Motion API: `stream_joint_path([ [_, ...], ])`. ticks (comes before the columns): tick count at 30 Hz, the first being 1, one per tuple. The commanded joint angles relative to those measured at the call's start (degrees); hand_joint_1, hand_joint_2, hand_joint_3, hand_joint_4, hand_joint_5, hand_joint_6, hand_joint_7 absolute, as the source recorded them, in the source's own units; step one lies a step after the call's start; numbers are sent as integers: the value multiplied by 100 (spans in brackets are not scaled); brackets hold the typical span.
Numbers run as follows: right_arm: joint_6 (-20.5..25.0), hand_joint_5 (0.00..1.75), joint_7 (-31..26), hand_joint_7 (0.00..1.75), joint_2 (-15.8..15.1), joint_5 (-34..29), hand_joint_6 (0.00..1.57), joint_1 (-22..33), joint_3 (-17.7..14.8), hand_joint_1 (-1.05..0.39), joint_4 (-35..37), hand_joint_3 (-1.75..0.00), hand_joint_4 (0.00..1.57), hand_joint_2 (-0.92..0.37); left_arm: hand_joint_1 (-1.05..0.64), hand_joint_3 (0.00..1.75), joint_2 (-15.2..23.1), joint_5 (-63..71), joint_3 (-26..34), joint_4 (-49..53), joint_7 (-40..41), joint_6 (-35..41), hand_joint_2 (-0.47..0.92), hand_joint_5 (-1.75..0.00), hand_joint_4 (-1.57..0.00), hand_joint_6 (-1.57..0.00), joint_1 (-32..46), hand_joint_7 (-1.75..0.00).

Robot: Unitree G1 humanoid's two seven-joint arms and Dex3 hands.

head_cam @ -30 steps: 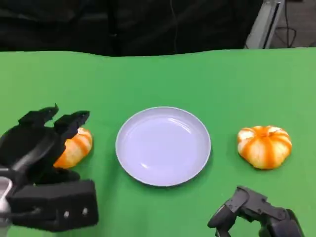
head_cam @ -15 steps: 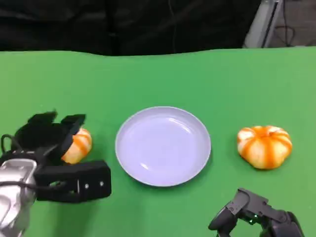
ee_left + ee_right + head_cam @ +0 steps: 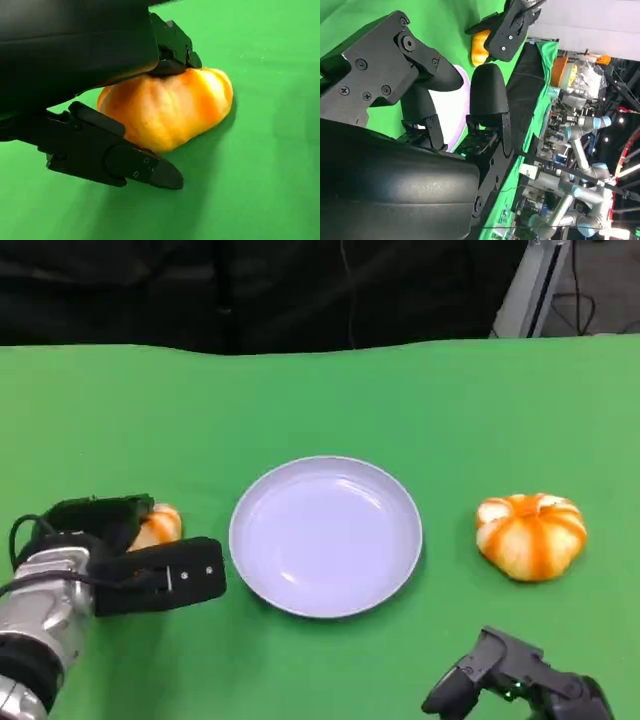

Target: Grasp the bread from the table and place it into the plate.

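The green desk (image 3: 320, 400) lies under everything. On it an orange-striped round bun (image 3: 531, 535) sits beyond the right hand (image 3: 515, 685), well apart from it. Farther beyond, past the desk's far edge, there is a dark backdrop (image 3: 250, 290) and a grey metal frame (image 3: 530, 285).

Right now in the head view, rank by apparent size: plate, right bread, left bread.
1. plate, clearly largest.
2. right bread.
3. left bread, smallest as seen, but the left hand covers much of it, so its true size against the right bread is unsure.

Bright even light; soft shadows; head view slightly blurred.
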Motion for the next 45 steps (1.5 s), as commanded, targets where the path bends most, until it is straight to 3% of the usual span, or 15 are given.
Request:
stream_joint_path([
  [1, 9, 158, -45, 129, -5, -20, 78, 9, -24, -11, -76, -127, 72, -36, -28, 4, 201, -178, -25, 264, 897, -845, 89, -122, -81, -107, 212, -34],
  [3, 19, 158, -47, 129, -5, -11, 78, 1, -23, -11, -70, -127, 72, -36, -23, 3, 272, -241, -17, 249, 1338, -1238, 88, -164, -85, -78, 237, -128],
  [5, 54, 158, -54, 129, 9, -3, 79, 22, -8, -10, -91, -127, 72, -36, -19, 11, 362, -313, 8, 125, 1658, -1629, 91, -172, -84, -66, 257, -165],
  [6, 64, 158, -58, 129, 13, -4, 79, 30, -3, -9, -99, -127, 72, -35, -18, 14, 394, -327, 9, 89, 1782, -1767, 92, -173, -84, -64, 262, -170],
  [13, 131, 160, -35, 132, -7, 50, 78, -40, -30, -10, -108, -128, 71, -35, -17, 21, 511, -355, 81, -480, 2295, -2190, 89, -175, -88, -64, 189, -175],
  [14, 134, 160, -39, 132, -8, 43, 77, -46, -31, -9, -108, -129, 71, -35, -15, 37, 517, -388, 118, -569, 2306, -2223, 81, -175, -90, -66, 185, -175],
  [15, 135, 160, -41, 132, -9, 38, 77, -49, -32, -8, -108, -129, 71, -35, -13, 66, 523, -412, 143, -635, 2308, -2242, 66, -175, -91, -67, 186, -175],
  [17, 140, 160, -33, 132, -14, 41, 77, -60, -33, -7, -110, -129, 71, -35, -12, 83, 534, -457, 197, -821, 2332, -2316, 58, -175, -91, -68, 188, -175],
  [18, 142, 160, -27, 132, -17, 46, 77, -66, -33, -8, -110, -130, 71, -34, -12, 100, 538, -485, 228, -951, 2345, -2365, 49, -175, -92, -69, 187, -175],
  [22, 111, 160, -41, 132, -9, 46, 77, -55, -21, -10, -93, -129, 72, -34, -13, 128, 521, -535, 305, -1442, 2316, -2458, 34, -175, -93, -71, 267, -175],
  [28, 79, 158, -51, 131, -32, 11, 78, -38, -32, -10, -104, -128, 72, -35, -14, 138, 442, -636, 403, -2275, 2120, -2485, 29, -175, -92, -73, 476, -170],
  [34, 103, 158, -14, 130, -58, 72, 78, 15, -27, -11, -126, -128, 72, -35, -15, 145, 28, -705, 270, -3127, 1691, -2463, 26, -175, -92, -72, 645, -173],
  [45, 77, 158, -47, 130, -50, 9, 78, 8, -17, -10, -132, -130, 72, -34, -16, 144, -683, -375, -87, -2179, 1812, -2446, 28, -175, -94, -73, 88, -171],
])
